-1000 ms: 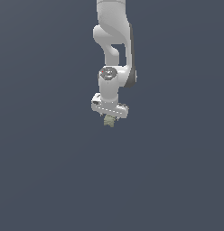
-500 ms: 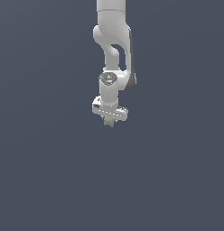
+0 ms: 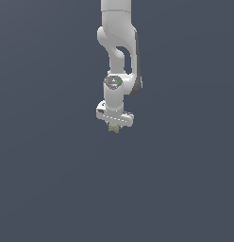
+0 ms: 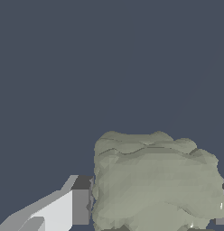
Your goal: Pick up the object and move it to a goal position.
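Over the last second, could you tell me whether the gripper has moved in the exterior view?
No clear move: the gripper sits at about the same spot in the frame, holding the green object. The plain grey background offers no fixed landmark.

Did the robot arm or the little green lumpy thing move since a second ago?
Only slightly. The white gripper dipped a little lower in the exterior view, while the small olive-green lumpy object stayed where it was. The arm above it shifted its pose slightly. Nothing was grabbed or let go: the object stayed between the gripper's fingers, and the plain dark grey background looks the same.
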`<state>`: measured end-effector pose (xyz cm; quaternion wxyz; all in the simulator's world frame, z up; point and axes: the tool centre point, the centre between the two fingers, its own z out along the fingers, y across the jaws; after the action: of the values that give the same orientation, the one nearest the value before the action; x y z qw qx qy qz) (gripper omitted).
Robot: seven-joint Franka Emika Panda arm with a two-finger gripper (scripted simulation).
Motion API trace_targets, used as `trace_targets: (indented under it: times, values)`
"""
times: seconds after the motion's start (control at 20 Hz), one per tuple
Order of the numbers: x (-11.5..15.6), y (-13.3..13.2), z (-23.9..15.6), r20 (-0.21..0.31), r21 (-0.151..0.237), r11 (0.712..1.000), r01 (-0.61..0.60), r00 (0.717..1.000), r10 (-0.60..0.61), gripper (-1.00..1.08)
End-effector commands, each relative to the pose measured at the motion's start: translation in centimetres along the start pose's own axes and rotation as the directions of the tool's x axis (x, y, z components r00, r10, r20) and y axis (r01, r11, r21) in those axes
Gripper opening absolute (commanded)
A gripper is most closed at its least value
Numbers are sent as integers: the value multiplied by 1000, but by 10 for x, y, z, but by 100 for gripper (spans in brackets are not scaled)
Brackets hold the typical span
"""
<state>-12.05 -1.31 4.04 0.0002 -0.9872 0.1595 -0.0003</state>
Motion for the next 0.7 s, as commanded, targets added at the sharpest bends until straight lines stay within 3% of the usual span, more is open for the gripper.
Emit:
trace_targets:
  times: [0.0,0.65]
  values:
    - [0,0,-1,0,0,1000,0,1000,0,-100]
    - [16,-11,-53,0,-1,1000,0,1000,0,-100]
